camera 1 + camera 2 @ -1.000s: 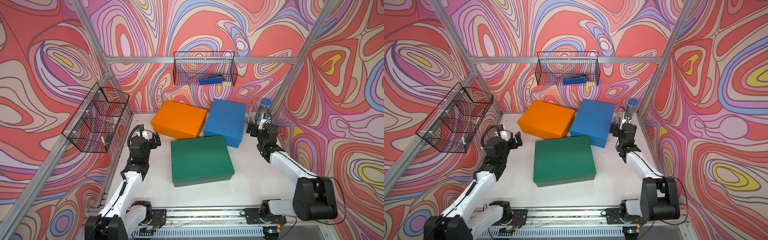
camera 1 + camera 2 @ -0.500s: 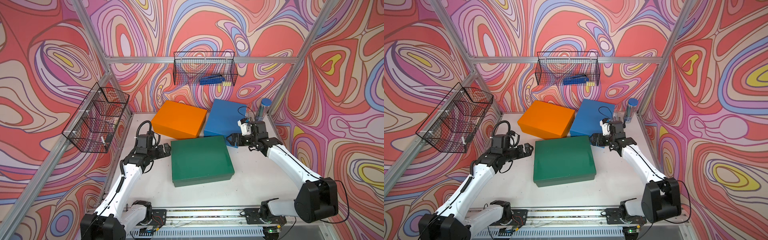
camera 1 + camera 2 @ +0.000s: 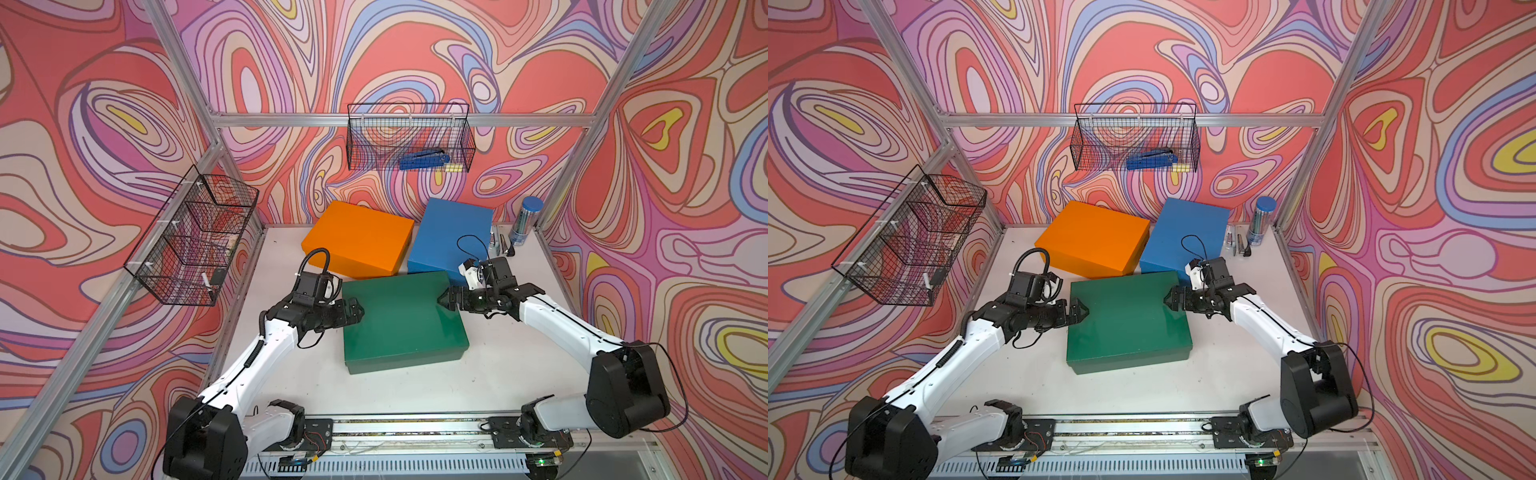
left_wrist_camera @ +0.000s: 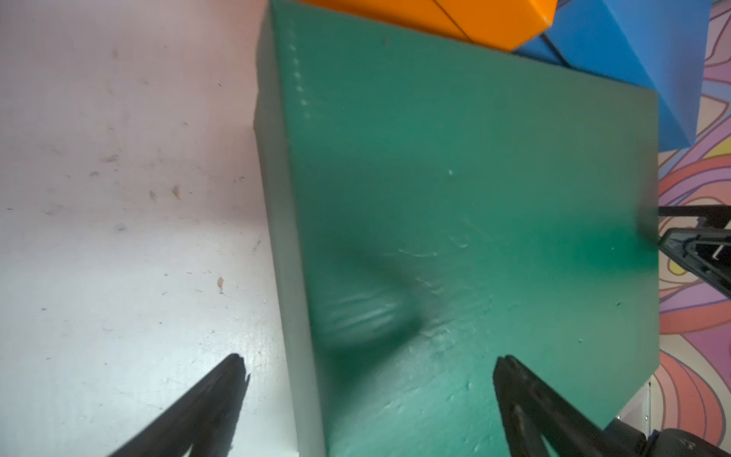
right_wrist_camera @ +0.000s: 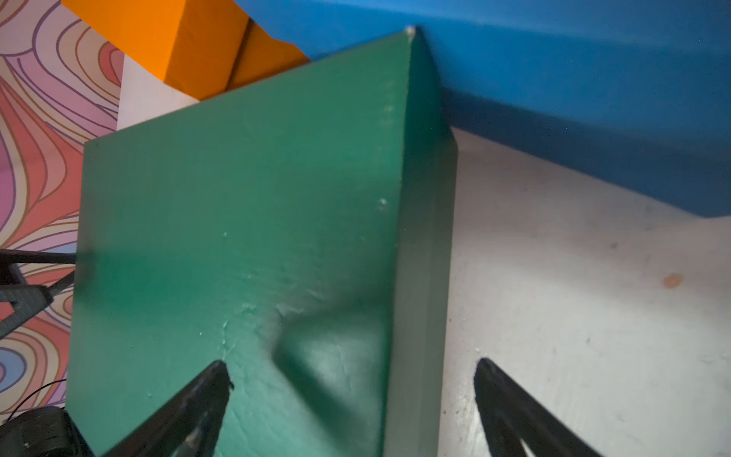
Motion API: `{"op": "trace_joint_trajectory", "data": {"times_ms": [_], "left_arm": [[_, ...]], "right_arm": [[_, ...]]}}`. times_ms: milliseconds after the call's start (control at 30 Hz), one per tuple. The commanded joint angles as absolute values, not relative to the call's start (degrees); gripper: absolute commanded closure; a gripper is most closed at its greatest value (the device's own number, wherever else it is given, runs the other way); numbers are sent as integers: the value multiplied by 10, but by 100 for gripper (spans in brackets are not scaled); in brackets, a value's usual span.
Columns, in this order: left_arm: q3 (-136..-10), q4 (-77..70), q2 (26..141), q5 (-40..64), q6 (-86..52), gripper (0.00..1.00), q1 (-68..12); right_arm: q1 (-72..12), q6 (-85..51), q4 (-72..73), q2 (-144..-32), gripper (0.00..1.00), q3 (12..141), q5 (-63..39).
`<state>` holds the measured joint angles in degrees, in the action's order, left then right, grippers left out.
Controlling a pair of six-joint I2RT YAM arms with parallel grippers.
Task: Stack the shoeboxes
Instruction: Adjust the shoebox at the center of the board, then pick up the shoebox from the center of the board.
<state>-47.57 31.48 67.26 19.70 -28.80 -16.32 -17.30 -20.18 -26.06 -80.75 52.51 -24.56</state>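
Straddling opposite side edges of the green box (image 3: 403, 320), the left gripper (image 3: 358, 311) and the right gripper (image 3: 445, 300) both stand wide open and hold nothing. Each has one finger above the lid and one outside it, over the table (image 3: 498, 374). For a good lift, I think both must press inward together, at equal height, to keep the box level. Beyond the jaws, the orange box (image 3: 359, 243) and the blue box (image 3: 449, 235) lie just beside it, not yet stacked.

there are three boxes: one orange box (image 3: 357, 237), one blue box (image 3: 451, 232) and one green box (image 3: 399, 320). there are two wire baskets (image 3: 178, 266) (image 3: 374, 137), two robot arms (image 3: 266, 353) (image 3: 561, 324) and one tall can (image 3: 525, 220).
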Motion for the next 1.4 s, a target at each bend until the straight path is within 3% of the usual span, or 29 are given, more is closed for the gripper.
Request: {"op": "trace_joint_trajectory", "data": {"times_ms": [0,600,733,1133,1367], "left_arm": [[-487,309,683,210,-293,0,-170],[-552,291,777,206,-268,0,-235],[-568,308,786,192,-264,0,-235],[-617,408,698,19,-214,0,-222],[-702,387,745,38,-162,0,-125]], "right_arm": [[-182,-236,-252,-785,2,500,-273],[-210,-308,-285,-706,7,439,-274],[-211,-305,-304,-695,5,439,-233],[-209,-267,-412,-663,2,572,-85],[-224,-279,-321,-808,2,714,-141]]}}
